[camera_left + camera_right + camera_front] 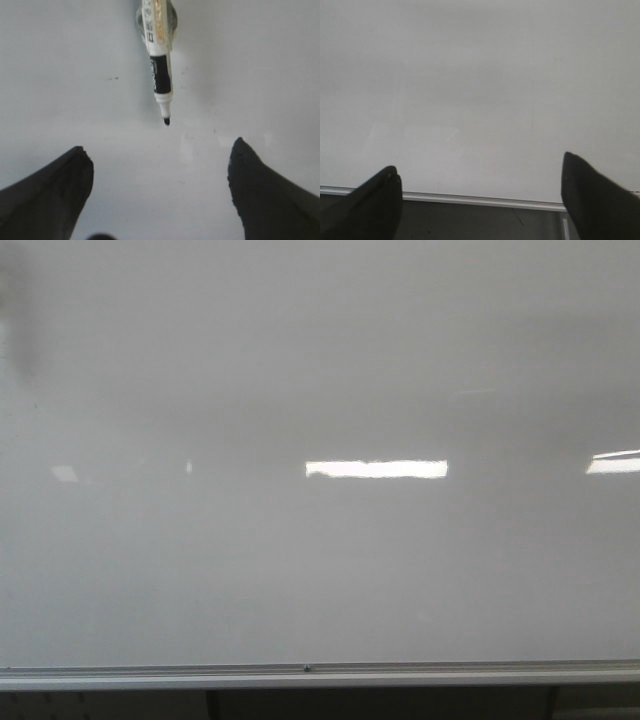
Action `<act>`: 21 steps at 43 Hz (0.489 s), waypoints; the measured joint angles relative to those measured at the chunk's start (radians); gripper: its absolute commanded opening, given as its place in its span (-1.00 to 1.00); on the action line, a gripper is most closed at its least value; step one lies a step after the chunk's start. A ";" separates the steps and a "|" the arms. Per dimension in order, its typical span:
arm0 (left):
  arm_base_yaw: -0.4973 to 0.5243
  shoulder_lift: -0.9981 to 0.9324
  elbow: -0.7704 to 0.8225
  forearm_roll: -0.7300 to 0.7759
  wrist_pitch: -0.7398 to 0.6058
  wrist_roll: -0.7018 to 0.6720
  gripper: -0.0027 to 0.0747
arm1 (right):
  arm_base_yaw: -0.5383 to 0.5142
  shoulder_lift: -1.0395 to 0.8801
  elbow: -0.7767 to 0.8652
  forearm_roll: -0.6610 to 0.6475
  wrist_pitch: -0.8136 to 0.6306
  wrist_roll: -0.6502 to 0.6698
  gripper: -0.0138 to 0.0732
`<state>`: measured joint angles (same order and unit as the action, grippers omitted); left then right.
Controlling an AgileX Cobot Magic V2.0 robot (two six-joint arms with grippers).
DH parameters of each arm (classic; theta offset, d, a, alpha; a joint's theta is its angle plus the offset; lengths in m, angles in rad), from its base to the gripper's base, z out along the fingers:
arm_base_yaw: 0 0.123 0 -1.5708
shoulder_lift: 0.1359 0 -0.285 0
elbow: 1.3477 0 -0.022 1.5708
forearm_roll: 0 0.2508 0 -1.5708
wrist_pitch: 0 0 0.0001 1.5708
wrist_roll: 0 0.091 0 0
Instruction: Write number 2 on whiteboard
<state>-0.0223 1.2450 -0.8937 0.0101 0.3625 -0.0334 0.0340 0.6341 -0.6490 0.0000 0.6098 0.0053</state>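
Both claws are being held spread with nothing between their fingers: the left gripper [160,192] is being shown over a pale surface where an uncapped black-tipped marker [159,55] is lying just beyond its fingertips, apart from them, while the right gripper [480,200] is being pointed at the whiteboard [320,570] near its silver lower frame edge [470,199]. No written stroke is being shown on the board in the front view, where only bright light reflections [376,469] are being cast across its glossy face.
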 measured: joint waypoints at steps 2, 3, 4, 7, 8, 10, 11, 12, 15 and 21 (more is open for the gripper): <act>0.000 0.033 -0.021 0.000 -0.009 0.000 0.48 | 0.000 0.000 0.000 0.000 0.000 0.000 0.84; 0.000 0.049 -0.031 0.000 -0.014 0.000 0.48 | 0.000 0.000 0.000 0.000 0.000 0.000 0.84; 0.000 0.065 -0.042 -0.002 -0.016 0.000 0.48 | 0.000 0.000 0.000 0.000 0.000 0.000 0.84; 0.000 0.115 -0.076 -0.002 -0.023 0.000 0.48 | 0.000 0.000 0.000 0.000 0.000 0.000 0.84; 0.000 0.128 -0.085 -0.002 -0.026 0.000 0.48 | 0.000 0.000 0.000 0.000 0.000 0.000 0.84; 0.000 0.154 -0.103 -0.002 -0.032 0.000 0.48 | 0.000 0.000 0.000 0.000 0.000 0.000 0.84; 0.000 0.171 -0.113 -0.002 -0.034 0.000 0.48 | 0.000 0.000 0.000 0.000 0.000 0.000 0.84; 0.000 0.183 -0.118 -0.002 -0.036 0.000 0.48 | 0.000 0.000 0.000 0.000 0.000 0.000 0.84; 0.000 0.217 -0.143 -0.002 -0.036 0.000 0.48 | 0.000 0.000 0.000 0.000 0.000 0.000 0.84; 0.000 0.275 -0.180 -0.002 -0.041 0.000 0.48 | 0.000 0.000 0.000 0.000 0.000 0.000 0.84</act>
<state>-0.0223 1.5200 -1.0740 0.0078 0.3214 -0.0334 0.0340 0.6341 -0.6490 0.0000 0.6098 0.0053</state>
